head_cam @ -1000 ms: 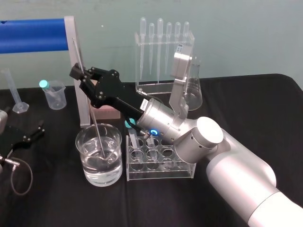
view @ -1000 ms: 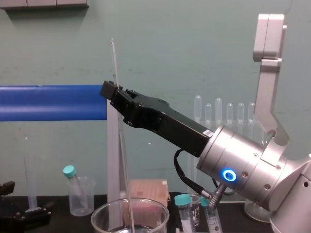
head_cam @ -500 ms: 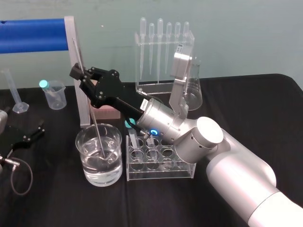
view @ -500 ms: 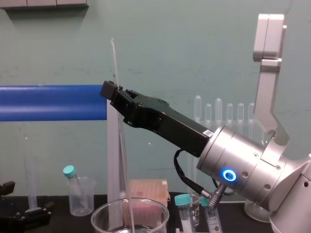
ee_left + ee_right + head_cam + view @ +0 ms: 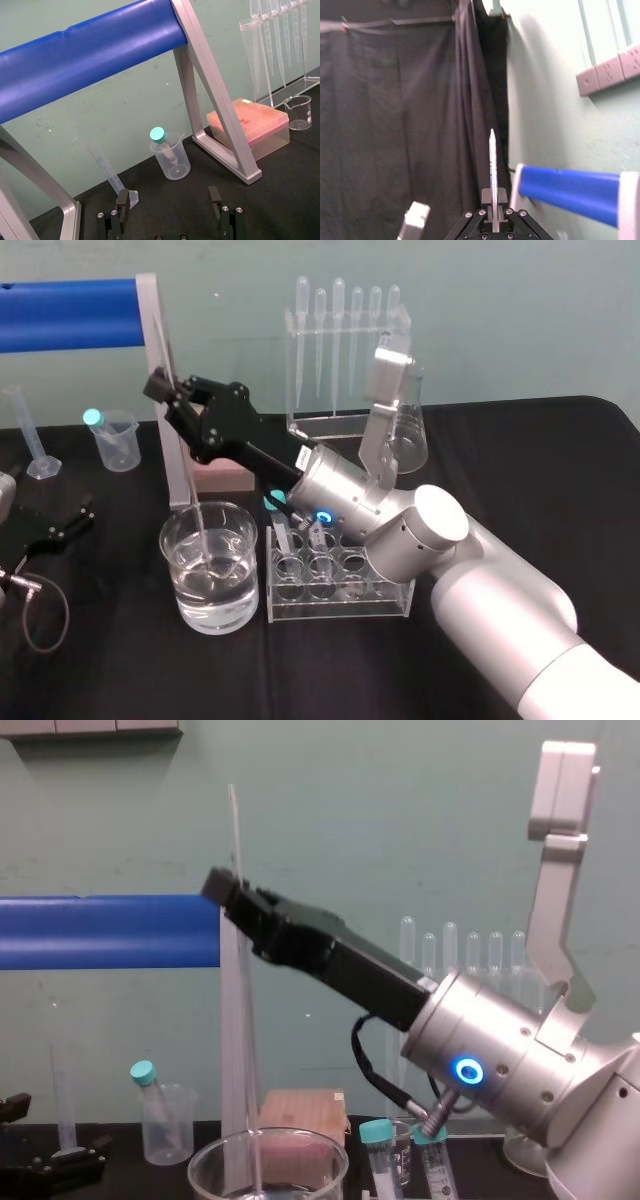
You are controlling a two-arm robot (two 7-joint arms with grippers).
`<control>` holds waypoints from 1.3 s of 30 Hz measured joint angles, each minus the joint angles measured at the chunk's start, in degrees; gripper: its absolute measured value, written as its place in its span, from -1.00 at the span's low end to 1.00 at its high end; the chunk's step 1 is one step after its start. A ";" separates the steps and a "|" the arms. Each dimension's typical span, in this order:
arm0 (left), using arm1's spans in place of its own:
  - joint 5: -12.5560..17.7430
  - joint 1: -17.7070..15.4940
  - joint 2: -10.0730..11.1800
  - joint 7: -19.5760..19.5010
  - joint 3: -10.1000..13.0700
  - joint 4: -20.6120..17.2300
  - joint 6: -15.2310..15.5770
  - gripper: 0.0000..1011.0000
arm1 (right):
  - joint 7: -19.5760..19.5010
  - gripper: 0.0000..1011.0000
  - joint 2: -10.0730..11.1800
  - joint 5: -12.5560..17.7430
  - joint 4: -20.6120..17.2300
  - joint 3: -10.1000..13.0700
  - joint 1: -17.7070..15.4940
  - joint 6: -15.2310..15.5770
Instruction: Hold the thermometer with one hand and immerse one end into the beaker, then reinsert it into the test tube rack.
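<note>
**Right gripper, thermometer and beaker: state of bench**

- Right gripper (image 5: 168, 391): black, long-fingered, on a silver wrist with a lit blue ring. It reaches up and to the left over the bench. Its fingers are closed tight on the thermometer, clamping it partway along its length.
- Thermometer (image 5: 235, 830): thin, whitish-clear glass rod, held near upright with a slight lean. The upper end stands clear above the fingers. The lower part runs down past the rim into the beaker. Whether the tip is under the water cannot be told.
- Beaker (image 5: 236, 592): large, clear glass with a thick round rim, partly filled with clear liquid. It stands on the black table below the gripper, just beside the test tube rack.
- Test tube rack (image 5: 340, 592): clear acrylic, to the right of the beaker and under the right wrist. A teal-capped tube (image 5: 375, 1132) stands in it.
- Silver frame post (image 5: 150, 310): behind the beaker, carrying a blue bar (image 5: 65, 314).
- Pink-lidded box (image 5: 249, 124): at the foot of the frame.
- Pipette stand (image 5: 345, 350): clear, at the back, holding bulb-topped pipettes.
- Conical flask (image 5: 410, 435): near the stand, behind the right arm.
- Small plastic beaker (image 5: 113, 445): back left, with a teal-capped tube inside.
- Graduated cylinder (image 5: 25, 430): at the far left.
- Left gripper (image 5: 168, 196): parked low at the left edge of the table, fingers spread apart, holding nothing.
</note>
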 joint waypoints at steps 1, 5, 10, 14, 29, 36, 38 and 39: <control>0.00 0.00 0.00 0.00 0.00 0.00 0.00 0.99 | 0.51 -0.89 -0.15 0.44 0.02 0.12 0.06 -0.15; 0.00 0.00 0.00 0.00 0.00 0.00 0.00 0.99 | 2.10 -0.89 -0.50 2.22 -0.92 0.73 0.09 -0.78; 0.00 0.00 0.00 0.00 0.00 0.00 0.00 0.99 | 1.49 -0.89 0.86 3.00 -6.40 1.74 -0.28 -1.15; 0.00 0.00 0.00 0.00 0.00 0.00 0.00 0.99 | -0.53 -0.89 3.00 3.00 -11.99 2.87 -0.71 -1.14; 0.00 0.00 0.00 0.00 0.00 0.00 0.00 0.99 | -16.37 -0.89 16.44 -4.12 -31.52 13.89 -9.62 -0.51; 0.00 0.00 0.00 0.00 0.00 0.00 0.00 0.99 | -20.69 -0.89 18.79 -5.10 -35.83 18.19 -17.03 1.40; 0.00 0.00 0.00 0.00 0.00 0.00 0.00 0.99 | -21.14 -0.89 18.83 -5.15 -36.05 18.61 -18.10 1.73; 0.00 0.00 0.00 0.00 0.00 0.00 0.00 0.99 | -21.33 -0.89 18.83 -5.16 -36.11 18.78 -18.62 1.88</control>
